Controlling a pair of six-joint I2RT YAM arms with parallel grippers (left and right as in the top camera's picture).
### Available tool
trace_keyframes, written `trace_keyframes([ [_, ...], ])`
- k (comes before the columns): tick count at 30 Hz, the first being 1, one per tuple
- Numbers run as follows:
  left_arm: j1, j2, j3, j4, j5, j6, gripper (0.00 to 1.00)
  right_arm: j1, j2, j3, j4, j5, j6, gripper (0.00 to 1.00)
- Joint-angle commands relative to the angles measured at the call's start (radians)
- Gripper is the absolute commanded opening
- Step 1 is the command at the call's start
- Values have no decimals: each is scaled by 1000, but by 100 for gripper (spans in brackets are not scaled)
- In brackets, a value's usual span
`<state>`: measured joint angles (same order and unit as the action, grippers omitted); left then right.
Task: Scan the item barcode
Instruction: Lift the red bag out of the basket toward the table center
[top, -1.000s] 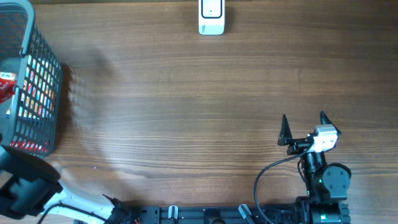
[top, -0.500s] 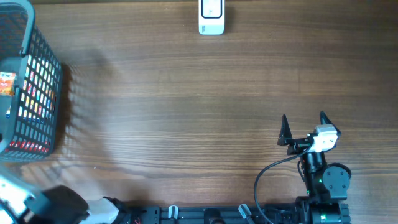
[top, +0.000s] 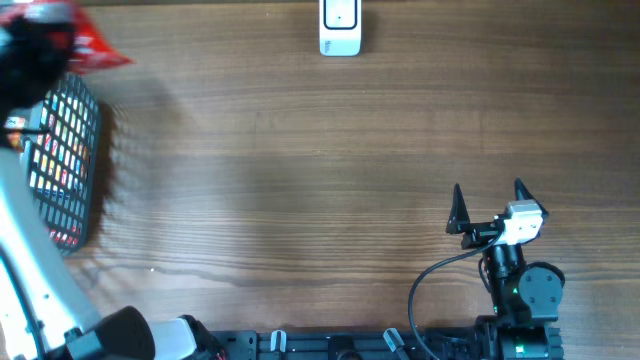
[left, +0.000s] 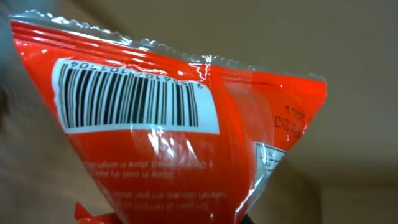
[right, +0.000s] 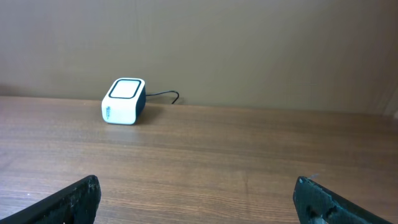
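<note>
The item is a red foil snack packet (left: 186, 168) with a white barcode label (left: 134, 102) near its crimped top edge; it fills the left wrist view. Overhead, the packet (top: 98, 52) shows blurred at the far left corner, above the basket, with my left gripper (top: 42, 38) shut on it. The fingers themselves are a dark blur over the packet's left part. The white scanner box (top: 340, 28) stands at the back middle of the table, also the scanner (right: 123, 101) in the right wrist view. My right gripper (top: 489, 205) rests open near the front right, nothing between its fingers.
A dark wire basket (top: 62, 150) holding several colourful packets stands at the left edge. The left arm's white link (top: 30, 270) runs along the left side. A cable trails behind the scanner. Wooden tabletop (top: 300, 180) spans between basket, scanner and right arm.
My left arm has swung up from the left edge to above the basket's far side, carrying the red packet. The right arm has not moved.
</note>
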<state>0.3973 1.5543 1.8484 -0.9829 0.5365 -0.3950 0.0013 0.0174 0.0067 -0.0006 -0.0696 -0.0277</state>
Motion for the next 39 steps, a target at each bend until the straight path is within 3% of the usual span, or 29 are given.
trace_keyframes([
  [1, -144, 100, 1, -53, -186, 25, 4, 4, -7, -2, 2, 14, 8, 100],
  [11, -355, 381, 1, -164, -399, 24, 4, 4, -7, -2, 2, 14, 8, 100],
  [19, -425, 580, 1, -194, -407, 24, 4, 4, -7, -2, 2, 14, 8, 100],
  [26, -447, 654, 1, -97, -408, 24, 4, 4, -7, -2, 2, 14, 8, 100],
  [27, -447, 654, 1, -89, -408, 24, 8, 4, -7, -2, 2, 14, 8, 100],
  [28, -447, 654, 1, -79, -408, 24, 20, 4, -7, -2, 2, 14, 8, 100],
  [29, -446, 654, 1, -74, -408, 24, 26, 4, -7, -2, 2, 14, 8, 100],
  [33, -445, 654, 1, -68, -447, 24, 27, 4, -7, -2, 2, 14, 8, 100],
  [35, -445, 654, 1, -64, -471, 24, 35, 4, -7, -2, 2, 14, 8, 100],
  [36, -445, 654, 1, -64, -476, 25, 44, 4, -7, -2, 2, 14, 8, 100],
  [39, -444, 654, 2, -64, -479, 25, 52, 4, -7, -2, 2, 14, 8, 100],
])
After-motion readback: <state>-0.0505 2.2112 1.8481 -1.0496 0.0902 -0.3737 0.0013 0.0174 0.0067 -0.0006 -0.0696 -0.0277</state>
